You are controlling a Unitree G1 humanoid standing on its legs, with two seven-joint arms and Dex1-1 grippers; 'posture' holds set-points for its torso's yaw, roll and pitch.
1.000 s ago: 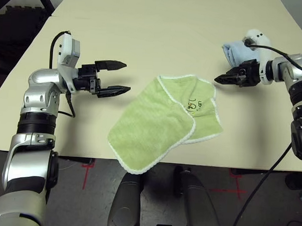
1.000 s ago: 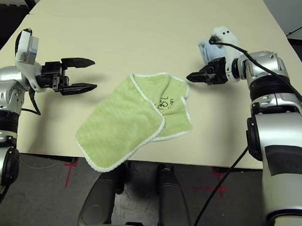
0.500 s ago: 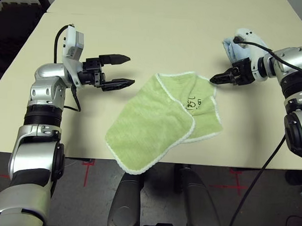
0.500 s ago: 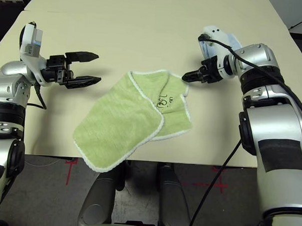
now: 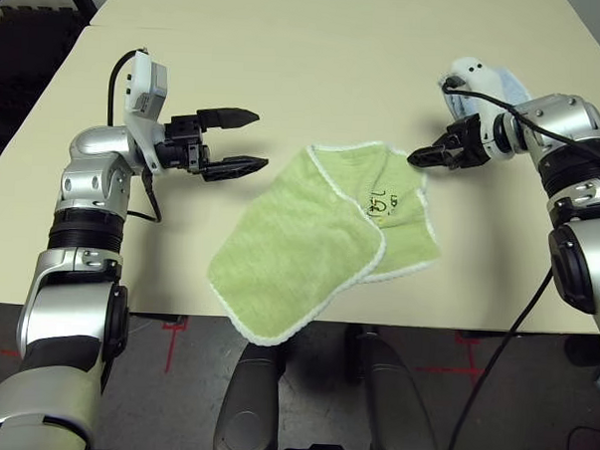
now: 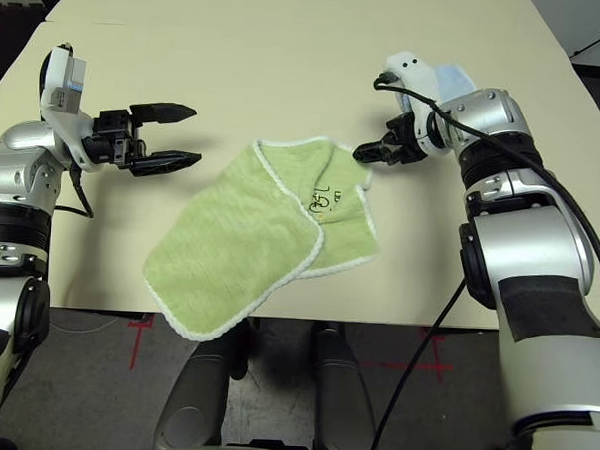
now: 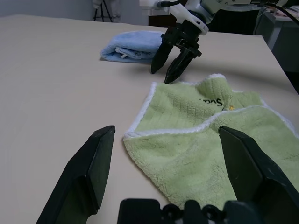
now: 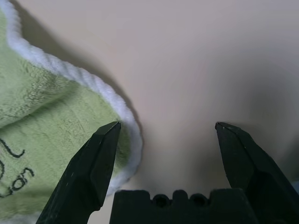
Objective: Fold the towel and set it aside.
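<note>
The light green towel (image 5: 314,241) with white edging lies folded over on itself at the table's front middle, and its near corner hangs over the front edge. Its dark embroidered mark (image 5: 386,202) faces up near the right side. My right gripper (image 5: 414,157) is open, low over the table at the towel's far right corner (image 8: 125,111), with one finger (image 8: 96,163) above the white hem. My left gripper (image 5: 260,140) is open and hovers just left of the towel (image 7: 196,140), holding nothing.
A smaller light blue folded towel (image 7: 133,44) lies behind my right wrist at the far right. The cream table (image 5: 287,55) stretches bare behind the green towel. Its front edge (image 5: 127,305) runs just behind my left forearm.
My right gripper has moved left and down to the towel's far right corner. The camera view shifted early on. The left gripper and the towel stay put.
</note>
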